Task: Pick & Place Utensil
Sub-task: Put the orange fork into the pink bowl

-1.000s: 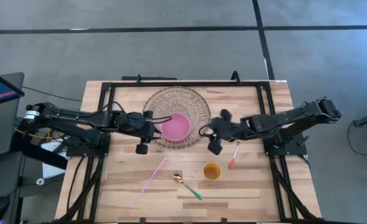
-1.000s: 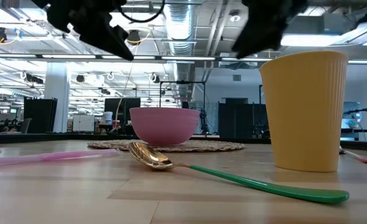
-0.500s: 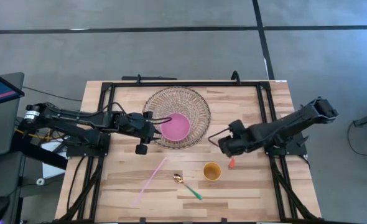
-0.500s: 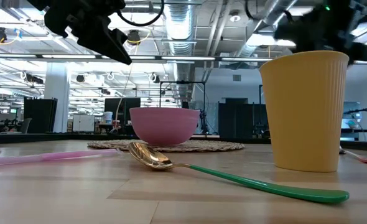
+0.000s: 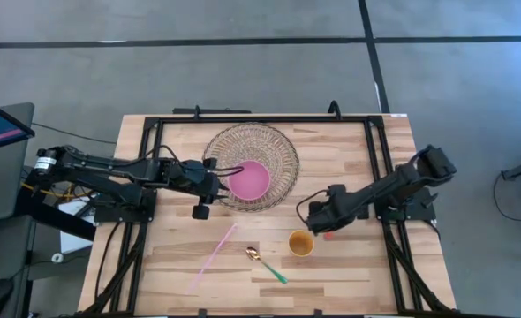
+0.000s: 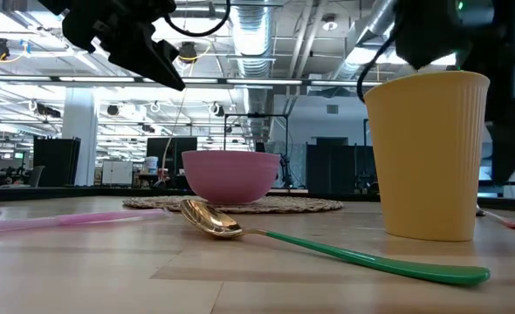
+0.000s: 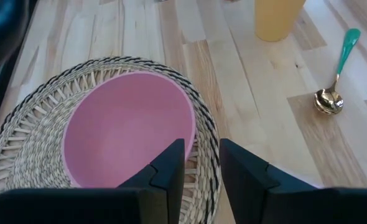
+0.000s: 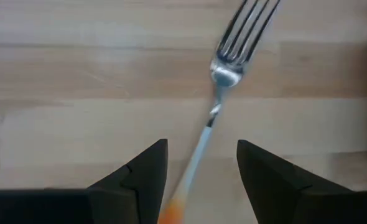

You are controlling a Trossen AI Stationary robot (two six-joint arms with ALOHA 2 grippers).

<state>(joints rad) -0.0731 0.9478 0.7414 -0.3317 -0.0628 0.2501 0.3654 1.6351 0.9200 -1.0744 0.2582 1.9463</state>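
Note:
A silver fork (image 8: 241, 32) with an orange handle end (image 5: 328, 234) lies flat on the wooden table. My right gripper (image 8: 202, 148) hangs over it, open, pointing down, one finger on either side of the handle without touching it. In the high view the right gripper (image 5: 318, 216) hides most of the fork. My left gripper (image 7: 202, 163) is open and waits above the left rim of the pink bowl (image 7: 129, 127), which stands on a woven mat (image 5: 252, 141). In the low view the left gripper (image 6: 131, 39) shows high up.
A yellow cup (image 5: 301, 242) stands just to the left of the fork. A gold spoon with a green handle (image 5: 266, 264) and a pink straw (image 5: 214, 254) lie nearer the table's near edge. A black frame (image 5: 377, 168) borders the table.
My right gripper has moved from the right edge of the woven mat toward the table's near edge and down, turning until it stands over the fork. The fork has stayed where it was.

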